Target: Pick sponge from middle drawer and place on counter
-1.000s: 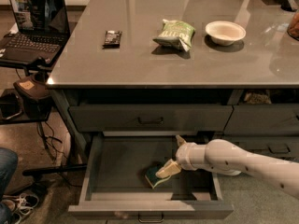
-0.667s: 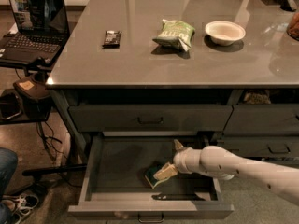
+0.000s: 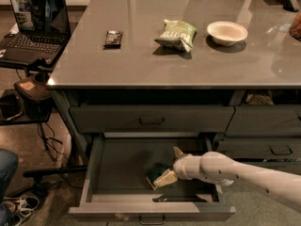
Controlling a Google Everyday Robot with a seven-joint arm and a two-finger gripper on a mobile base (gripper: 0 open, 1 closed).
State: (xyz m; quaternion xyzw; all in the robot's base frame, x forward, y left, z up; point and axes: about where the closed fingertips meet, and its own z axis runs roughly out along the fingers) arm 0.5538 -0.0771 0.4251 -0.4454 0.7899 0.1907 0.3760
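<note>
The middle drawer [image 3: 94,173] is pulled open below the counter [image 3: 141,60]. The sponge [image 3: 156,172] lies on the drawer floor near the centre, dark green face up with a yellow edge showing. My gripper [image 3: 171,165] reaches in from the right on a white arm and is low inside the drawer. Its fingers are spread: one tan fingertip [image 3: 166,178] lies against the sponge's right side and the other points toward the drawer's back, clear of the sponge. The gripper is open and holds nothing.
On the counter are a light-green snack bag [image 3: 176,33], a white bowl [image 3: 227,32] and a small dark packet [image 3: 113,38]. A laptop [image 3: 33,22] stands on a side table at left. Closed drawers [image 3: 150,119] sit above and to the right. A person's leg shows at lower left.
The arm has reached slightly further left and lower, bringing the lower fingertip against the sponge. The sponge has stayed in place on the drawer floor.
</note>
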